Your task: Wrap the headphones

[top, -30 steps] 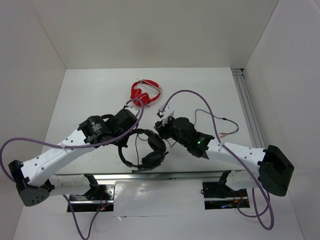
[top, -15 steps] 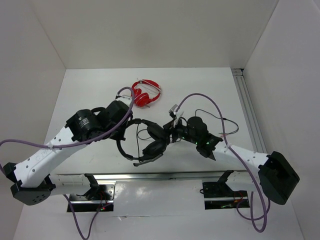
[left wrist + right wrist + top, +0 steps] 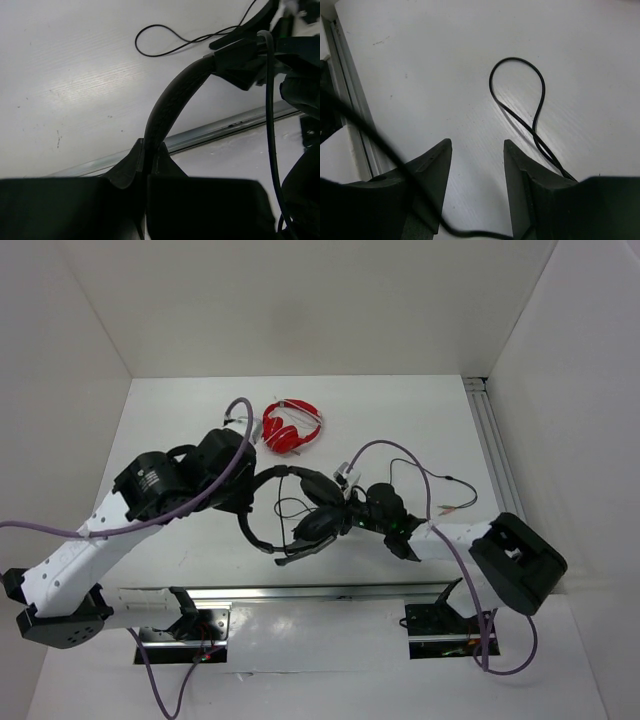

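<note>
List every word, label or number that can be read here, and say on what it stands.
No text is readable.
The motor housing on the left arm bears small pale print, too small to read.
The black headphones and the red headphones show no legible brand.

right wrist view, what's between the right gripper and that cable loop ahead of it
Only bare white table: the right gripper is open and empty, and the cable loop lies ahead, untouched. The right wrist view shows it.
</note>
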Tool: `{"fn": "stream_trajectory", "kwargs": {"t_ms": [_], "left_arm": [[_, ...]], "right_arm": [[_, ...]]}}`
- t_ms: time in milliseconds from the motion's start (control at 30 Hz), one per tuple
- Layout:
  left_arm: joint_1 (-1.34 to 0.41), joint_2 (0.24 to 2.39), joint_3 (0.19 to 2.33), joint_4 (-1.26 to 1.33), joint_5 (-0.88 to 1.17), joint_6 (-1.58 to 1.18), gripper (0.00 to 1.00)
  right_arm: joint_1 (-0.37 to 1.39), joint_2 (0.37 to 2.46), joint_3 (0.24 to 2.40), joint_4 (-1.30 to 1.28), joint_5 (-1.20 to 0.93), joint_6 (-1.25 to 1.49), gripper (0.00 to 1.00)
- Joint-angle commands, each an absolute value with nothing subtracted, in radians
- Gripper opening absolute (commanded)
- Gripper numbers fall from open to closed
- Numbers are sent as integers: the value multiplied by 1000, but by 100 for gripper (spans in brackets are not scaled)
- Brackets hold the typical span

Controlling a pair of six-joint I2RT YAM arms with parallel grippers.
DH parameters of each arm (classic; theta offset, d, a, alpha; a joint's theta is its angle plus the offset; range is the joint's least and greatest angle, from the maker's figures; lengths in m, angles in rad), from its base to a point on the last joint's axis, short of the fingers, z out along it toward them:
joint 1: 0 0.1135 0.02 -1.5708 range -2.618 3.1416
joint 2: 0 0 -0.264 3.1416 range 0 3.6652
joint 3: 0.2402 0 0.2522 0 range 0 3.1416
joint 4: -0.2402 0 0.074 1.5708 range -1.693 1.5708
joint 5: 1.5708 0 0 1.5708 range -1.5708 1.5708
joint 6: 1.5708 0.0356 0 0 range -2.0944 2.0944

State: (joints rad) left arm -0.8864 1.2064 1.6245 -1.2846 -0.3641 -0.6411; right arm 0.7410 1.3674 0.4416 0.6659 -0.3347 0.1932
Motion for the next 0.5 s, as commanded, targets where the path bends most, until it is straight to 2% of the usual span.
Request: {"fn": "stream_trajectory", "kwargs": {"t_ms": [0, 100, 200, 267, 300, 367, 400, 467], "left_arm": [[-867, 1157, 1724, -1239, -333, -701, 0], [-847, 1157, 1758, -1239, -310, -701, 0], [-828, 1157, 1796, -1239, -301, -710, 0], [-804, 1157, 1831, -1239, -310, -738, 0], [-792, 1157, 1845, -1239, -320, -738, 0], [-747, 1157, 1888, -1239, -331, -767, 0], [-724, 1157, 1900, -1230, -321, -767, 0], [-659, 1157, 1939, -1220, -310, -776, 0]], "right_arm": [[719, 1459, 417, 903, -389, 259, 53], [730, 1526, 417, 971, -399, 288, 51], [753, 1572, 426, 1012, -388, 301, 43], [762, 1594, 426, 1022, -376, 311, 33], [773, 1614, 426, 1035, -364, 311, 24], [785, 1623, 436, 1045, -351, 321, 16], [785, 1632, 436, 1045, -335, 321, 9], [807, 1632, 436, 1034, -312, 321, 4]]}}
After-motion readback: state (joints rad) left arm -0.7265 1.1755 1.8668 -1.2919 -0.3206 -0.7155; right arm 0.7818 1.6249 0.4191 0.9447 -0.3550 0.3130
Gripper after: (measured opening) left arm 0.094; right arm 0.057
